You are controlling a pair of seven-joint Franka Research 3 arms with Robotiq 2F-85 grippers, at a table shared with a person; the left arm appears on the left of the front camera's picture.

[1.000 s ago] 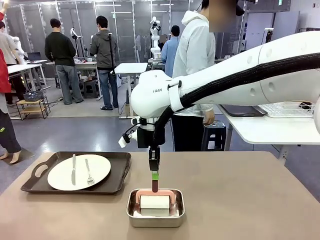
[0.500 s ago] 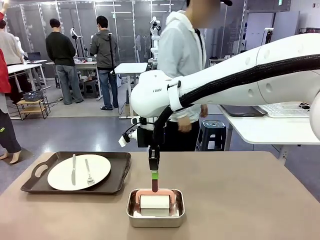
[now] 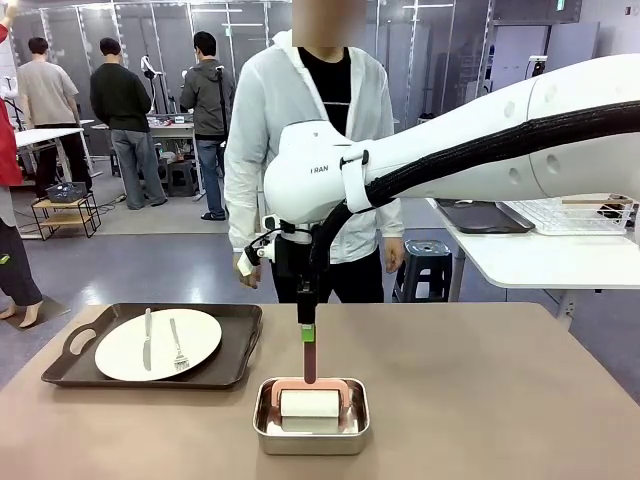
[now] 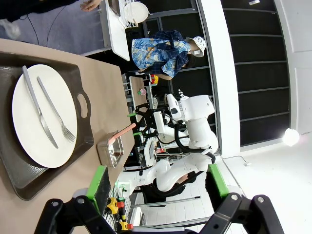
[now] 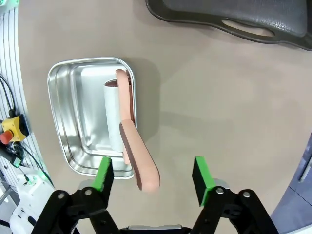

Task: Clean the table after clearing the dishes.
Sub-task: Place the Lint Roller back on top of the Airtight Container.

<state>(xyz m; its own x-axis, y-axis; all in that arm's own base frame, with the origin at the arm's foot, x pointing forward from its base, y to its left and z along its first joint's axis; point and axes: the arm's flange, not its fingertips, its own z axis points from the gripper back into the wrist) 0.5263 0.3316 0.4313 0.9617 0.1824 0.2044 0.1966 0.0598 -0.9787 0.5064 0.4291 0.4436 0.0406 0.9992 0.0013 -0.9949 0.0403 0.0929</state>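
Right tool [image 5: 152, 179] apart, straddling tip of pink roller handle [image 5: 139, 161], no grip; roller [image 5: 113, 117] parked in steel pan [image 5: 73, 97], likely keeps sticky roll off counter [image 3: 480, 400]. Left tool [image 4: 157, 183] apart, empty, up high. Plate [image 3: 158, 343] on tray [image 3: 60, 365], counter left, uncleared.

The right arm [image 3: 560, 85] is all glossy white shell, with a fat black ribbed hose [image 3: 470, 160] strapped along it and tiny dark lettering [image 3: 318, 169] on the joint. The right gripper [image 5: 152, 173] is black with green pads [image 5: 103, 173]. The person [image 3: 270, 120] wears a white zip jacket over a black top.
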